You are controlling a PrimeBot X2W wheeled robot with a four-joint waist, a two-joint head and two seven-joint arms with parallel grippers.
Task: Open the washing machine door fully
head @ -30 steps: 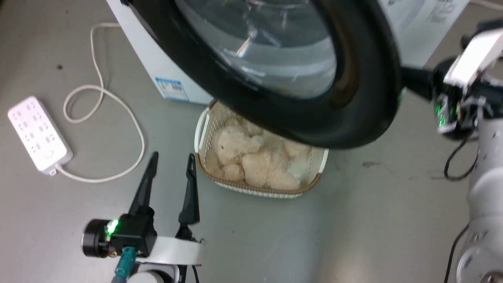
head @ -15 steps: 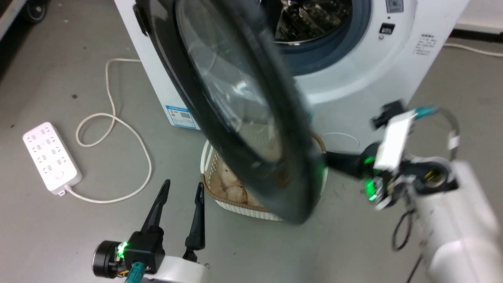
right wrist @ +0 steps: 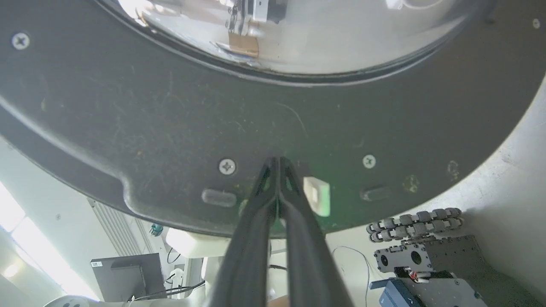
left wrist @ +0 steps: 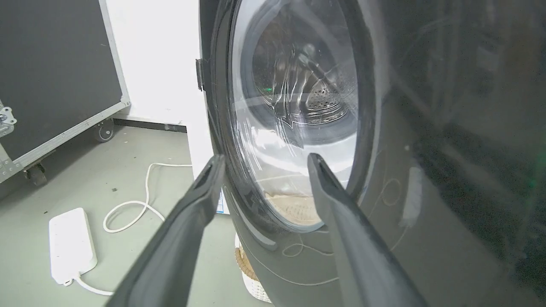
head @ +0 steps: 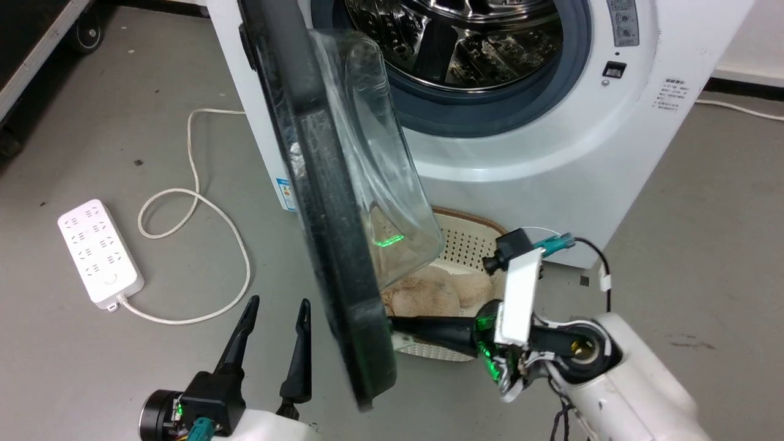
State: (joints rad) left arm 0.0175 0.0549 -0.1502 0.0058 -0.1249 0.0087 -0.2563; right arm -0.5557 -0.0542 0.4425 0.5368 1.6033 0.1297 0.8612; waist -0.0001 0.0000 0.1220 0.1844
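Observation:
The washing machine door (head: 331, 202) stands swung out from the machine, edge-on in the head view, hinged at the machine's left side. Its clear glass bowl (head: 373, 153) bulges toward the drum. My right gripper (head: 395, 323) is shut with nothing in it. Its tips press against the door's black inner face (right wrist: 170, 119) near the lower free edge, as the right wrist view shows at the right gripper (right wrist: 277, 161). My left gripper (head: 277, 304) is open, low on the outer side of the door. In the left wrist view the left gripper (left wrist: 264, 158) faces the door's glossy outer face (left wrist: 298, 106) without touching it.
The white washing machine (head: 539, 159) shows its steel drum (head: 459, 37). A white basket (head: 465, 245) with a beige plush toy (head: 429, 291) sits on the floor under the door. A power strip (head: 98, 251) and its cable (head: 196, 202) lie left. A black wheeled case (left wrist: 51, 76) stands far left.
The door has swung from facing the camera to edge-on, wider open. The right gripper went with it, to the left. The head camera shifted too. The left gripper kept its pose.

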